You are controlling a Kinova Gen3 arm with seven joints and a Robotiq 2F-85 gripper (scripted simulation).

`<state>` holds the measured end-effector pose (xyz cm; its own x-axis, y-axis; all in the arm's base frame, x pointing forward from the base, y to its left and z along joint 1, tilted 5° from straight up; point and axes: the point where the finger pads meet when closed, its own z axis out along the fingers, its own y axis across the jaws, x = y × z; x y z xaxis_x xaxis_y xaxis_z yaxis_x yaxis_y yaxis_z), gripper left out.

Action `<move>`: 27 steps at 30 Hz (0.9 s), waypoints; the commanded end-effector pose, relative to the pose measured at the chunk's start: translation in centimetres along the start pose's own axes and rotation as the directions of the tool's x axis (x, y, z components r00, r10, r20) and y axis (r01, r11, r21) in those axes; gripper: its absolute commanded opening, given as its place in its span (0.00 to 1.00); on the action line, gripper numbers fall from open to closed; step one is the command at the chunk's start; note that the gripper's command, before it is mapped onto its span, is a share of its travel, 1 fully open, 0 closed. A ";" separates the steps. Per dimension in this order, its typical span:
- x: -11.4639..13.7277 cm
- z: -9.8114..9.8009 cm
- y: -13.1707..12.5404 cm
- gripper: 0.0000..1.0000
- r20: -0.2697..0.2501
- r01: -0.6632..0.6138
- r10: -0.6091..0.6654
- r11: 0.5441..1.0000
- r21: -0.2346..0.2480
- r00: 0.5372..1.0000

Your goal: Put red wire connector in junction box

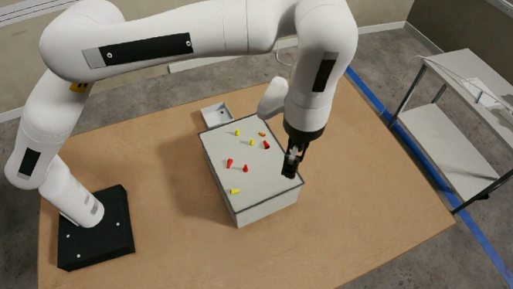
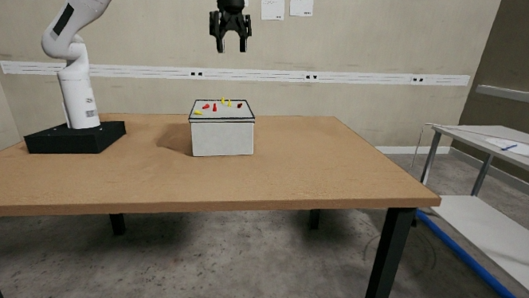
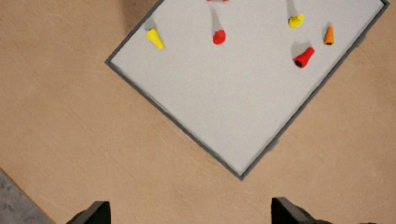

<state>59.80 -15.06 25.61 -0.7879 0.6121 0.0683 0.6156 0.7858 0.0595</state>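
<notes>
The white tool case (image 1: 251,170) stands mid-table with its flat grey lid up. Three red wire connectors lie on the lid (image 1: 229,163) (image 1: 245,168) (image 1: 266,144), mixed with yellow ones (image 1: 236,132) and an orange one (image 1: 262,134). The small open steel junction box (image 1: 217,113) sits on the table just behind the case's far left corner. My gripper (image 1: 290,167) (image 2: 231,44) is open and empty, high above the lid's right near corner. The wrist view shows the lid (image 3: 250,75) and three red connectors (image 3: 218,36) (image 3: 303,57) far below my spread fingertips.
The arm's black base (image 1: 94,228) stands at the table's left end. A grey shelf unit (image 1: 456,127) stands off the table to the right, beside a blue line on the floor. The case hides the junction box in the exterior view.
</notes>
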 end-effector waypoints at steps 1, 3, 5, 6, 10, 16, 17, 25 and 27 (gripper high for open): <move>0.5 -0.8 0.9 1.00 0.003 0.001 -0.001 1.000 0.000 1.000; 1.1 -1.5 1.6 1.00 0.001 -0.004 0.004 1.000 0.004 1.000; 1.8 -2.3 2.5 1.00 -0.001 -0.010 0.010 1.000 0.008 1.000; 2.2 -2.7 3.0 1.00 -0.002 -0.013 0.013 1.000 0.010 1.000; 3.0 -3.6 3.9 1.00 -0.004 -0.020 0.020 1.000 0.015 1.000; 5.6 -6.1 6.3 1.00 -0.008 -0.039 0.039 0.999 0.030 0.999; 5.9 -6.4 6.6 1.00 -0.008 -0.042 0.042 0.999 0.031 0.999; 6.9 -7.3 7.4 1.00 -0.009 -0.049 0.049 0.998 0.037 0.999; 6.9 -7.3 7.4 1.00 -0.009 -0.049 0.049 0.998 0.037 0.999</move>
<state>58.93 -5.90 33.67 -0.7540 0.6517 0.0824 0.6550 0.7554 0.0183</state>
